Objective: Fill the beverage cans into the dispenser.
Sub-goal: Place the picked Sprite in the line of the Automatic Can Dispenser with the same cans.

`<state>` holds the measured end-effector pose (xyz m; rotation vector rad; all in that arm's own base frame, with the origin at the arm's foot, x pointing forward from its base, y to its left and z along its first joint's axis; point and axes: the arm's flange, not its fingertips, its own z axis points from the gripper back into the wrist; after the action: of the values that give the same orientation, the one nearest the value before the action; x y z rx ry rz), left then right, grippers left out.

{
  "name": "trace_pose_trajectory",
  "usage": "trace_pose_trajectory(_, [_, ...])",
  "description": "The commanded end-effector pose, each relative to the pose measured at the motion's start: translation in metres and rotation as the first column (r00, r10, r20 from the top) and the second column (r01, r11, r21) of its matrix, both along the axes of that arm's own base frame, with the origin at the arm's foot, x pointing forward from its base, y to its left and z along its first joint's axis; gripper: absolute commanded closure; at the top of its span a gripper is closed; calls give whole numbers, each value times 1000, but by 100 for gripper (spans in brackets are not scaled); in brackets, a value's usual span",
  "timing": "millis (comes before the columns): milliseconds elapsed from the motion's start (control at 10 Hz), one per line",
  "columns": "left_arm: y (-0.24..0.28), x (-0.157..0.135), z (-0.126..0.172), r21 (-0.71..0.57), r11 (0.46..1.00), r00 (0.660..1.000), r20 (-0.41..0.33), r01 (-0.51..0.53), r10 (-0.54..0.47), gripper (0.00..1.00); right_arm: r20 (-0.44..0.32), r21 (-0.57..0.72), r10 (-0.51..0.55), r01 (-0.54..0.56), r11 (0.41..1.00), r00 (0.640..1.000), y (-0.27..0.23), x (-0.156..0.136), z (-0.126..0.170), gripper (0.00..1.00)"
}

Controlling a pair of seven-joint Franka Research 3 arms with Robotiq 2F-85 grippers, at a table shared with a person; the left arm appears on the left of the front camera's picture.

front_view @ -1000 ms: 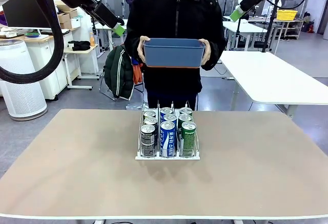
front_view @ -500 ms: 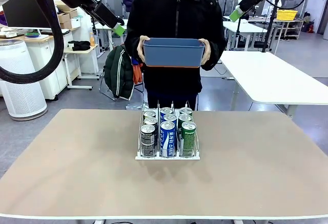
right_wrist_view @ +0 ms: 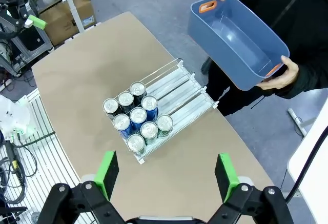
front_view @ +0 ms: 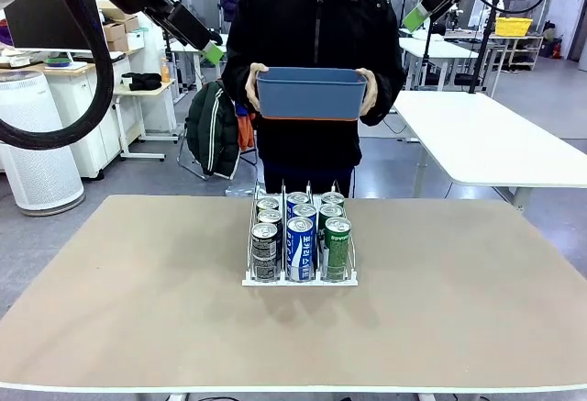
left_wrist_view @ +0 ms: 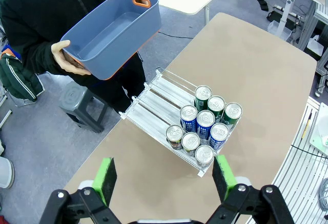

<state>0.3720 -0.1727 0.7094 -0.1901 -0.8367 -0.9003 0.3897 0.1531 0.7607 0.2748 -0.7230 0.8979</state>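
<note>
Beverage cans [front_view: 300, 231] partly fill dispenser [front_view: 300, 279]; both end effectors raised, open.

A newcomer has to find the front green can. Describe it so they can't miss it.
On the tan table stands a wire dispenser with three lanes of cans. Take the lane on the robot's right; the can nearest the robot there is the front green can, beside a blue can with white lettering.

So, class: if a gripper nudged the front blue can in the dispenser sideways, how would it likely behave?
The front blue can stands upright, tall and slim, so alone it would probably tip easily. Here the dispenser rails and neighbouring cans hem it in, so it would likely barely shift. Its smooth metal wall looks slippery to grip.
</note>
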Motion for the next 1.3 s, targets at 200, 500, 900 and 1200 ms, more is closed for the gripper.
trace_pose_trajectory(200, [1,0,0,2,1000,1000,1,-2,2,0,5,0,-1,1,1000,1000,-1,-2,1,0])
trace_pose_trajectory(500, [1,0,0,2,1000,1000,1,-2,2,0,5,0,-1,1,1000,1000,-1,-2,1,0])
trace_pose_trajectory(900, [1,0,0,2,1000,1000,1,-2,2,0,5,0,-1,1,1000,1000,-1,-2,1,0])
trace_pose_trajectory(1200, [1,0,0,2,1000,1000,1,-2,2,0,5,0,-1,1,1000,1000,-1,-2,1,0])
